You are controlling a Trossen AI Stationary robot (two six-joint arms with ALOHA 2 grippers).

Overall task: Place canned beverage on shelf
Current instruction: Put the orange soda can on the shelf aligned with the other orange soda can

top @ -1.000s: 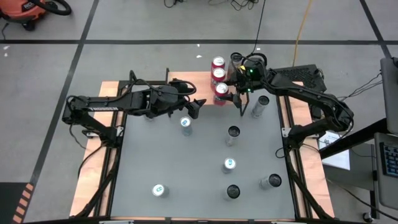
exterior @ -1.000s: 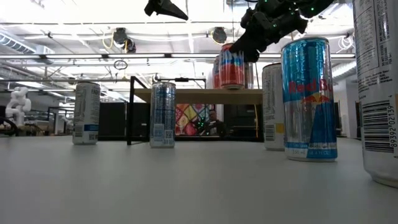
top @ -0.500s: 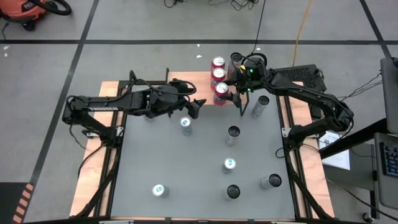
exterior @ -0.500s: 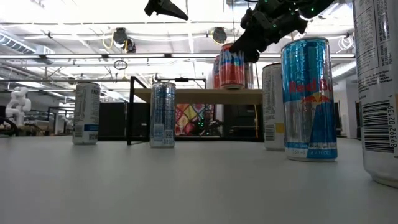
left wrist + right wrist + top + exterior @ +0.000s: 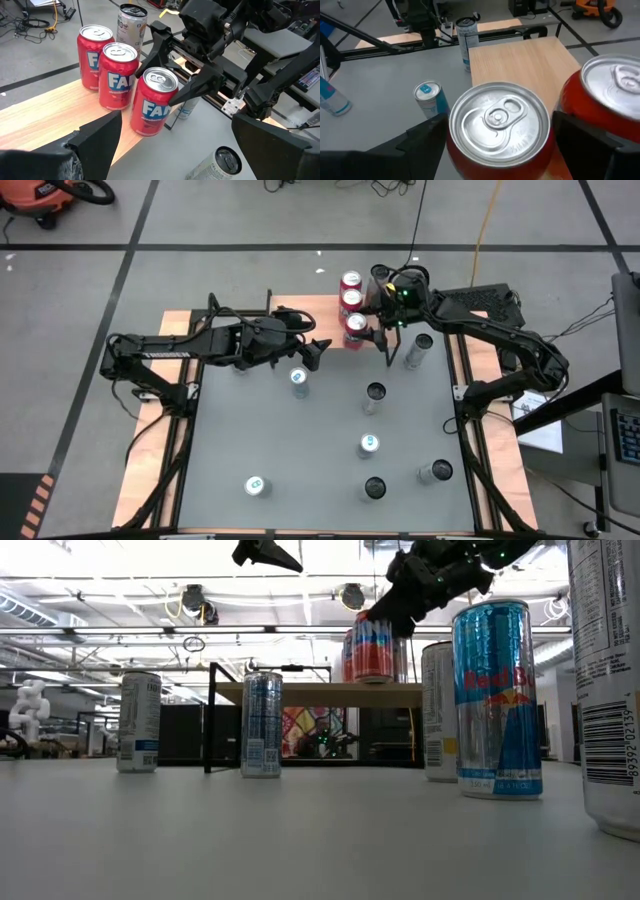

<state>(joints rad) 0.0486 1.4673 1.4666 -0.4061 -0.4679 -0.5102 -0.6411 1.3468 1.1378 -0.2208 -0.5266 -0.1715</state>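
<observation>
Three red cans stand in a row on the light wooden shelf (image 5: 320,320), which also shows in the left wrist view (image 5: 50,115). My right gripper (image 5: 368,335) is open around the nearest red can (image 5: 356,323). One finger (image 5: 195,90) stands on the can's near side and the other (image 5: 152,45) on its far side. The can (image 5: 497,125) rests upright with its base on the shelf top. My left gripper (image 5: 318,352) is open and empty, hovering over the table just left of that can.
Several slim cans stand on the grey table, among them one at the left (image 5: 298,378), one in the middle (image 5: 374,393) and one beside the shelf (image 5: 418,348). A silver can (image 5: 131,22) stands beside the red row. Pale side boards (image 5: 165,430) flank the table.
</observation>
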